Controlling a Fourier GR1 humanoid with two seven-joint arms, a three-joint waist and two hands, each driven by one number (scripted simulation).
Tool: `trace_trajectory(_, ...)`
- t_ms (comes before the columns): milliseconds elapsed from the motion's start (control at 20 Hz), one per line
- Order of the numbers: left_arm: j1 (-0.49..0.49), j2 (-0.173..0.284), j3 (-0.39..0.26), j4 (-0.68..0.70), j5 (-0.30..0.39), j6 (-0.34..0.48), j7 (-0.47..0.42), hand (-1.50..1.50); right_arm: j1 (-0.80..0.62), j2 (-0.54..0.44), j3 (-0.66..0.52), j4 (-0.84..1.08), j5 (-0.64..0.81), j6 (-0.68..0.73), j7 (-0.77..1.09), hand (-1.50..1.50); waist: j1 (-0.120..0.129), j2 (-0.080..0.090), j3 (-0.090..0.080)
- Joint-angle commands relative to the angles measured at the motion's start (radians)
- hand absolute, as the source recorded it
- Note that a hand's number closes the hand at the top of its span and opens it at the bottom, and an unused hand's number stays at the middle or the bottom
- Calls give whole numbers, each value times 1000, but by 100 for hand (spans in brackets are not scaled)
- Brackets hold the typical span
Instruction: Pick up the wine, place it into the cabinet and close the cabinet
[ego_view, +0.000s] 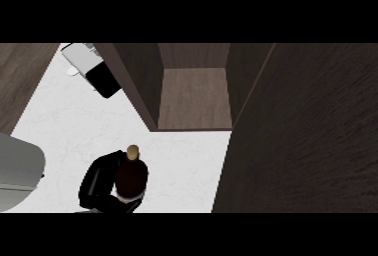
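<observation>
One hand (97, 184) showed, black, at the lower edge left of centre, its fingers curled round the wine (131, 175). Which arm it belonged to could not be told with certainty; by its place at the view's left it was entered as the left hand. No second hand appeared.

Wine: dark bottle, tan cork end pointing up the view toward the cabinet (193, 95), body clasped at its lower part by the hand. It stood over the white counter (81, 125), near the cabinet's front edge but outside it.

Cabinet: dark wood, open, inner shelf bare and lighter brown, side walls darker. Its door (303, 135), a broad dark wood panel, stood swung out at the right, filling that side of the view.

Counter: white, marbled, running from the lower edge up to the far left corner.

Other items: a flat black and grey appliance (94, 70) lay at an angle at the counter's far end, just left of the cabinet wall; a grey rounded object (16, 172) sat at the left edge.
</observation>
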Motion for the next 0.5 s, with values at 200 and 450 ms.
trace_trajectory(200,60,-11,-190,-181,60,110,98,150,89,-68,-37,-220,29,9,46,-150,-1,3,0)
trace_trajectory(450,60,-11,-350,-316,70,335,188,150,97,-67,18,-191,60,-12,-1,-150,-4,0,0)
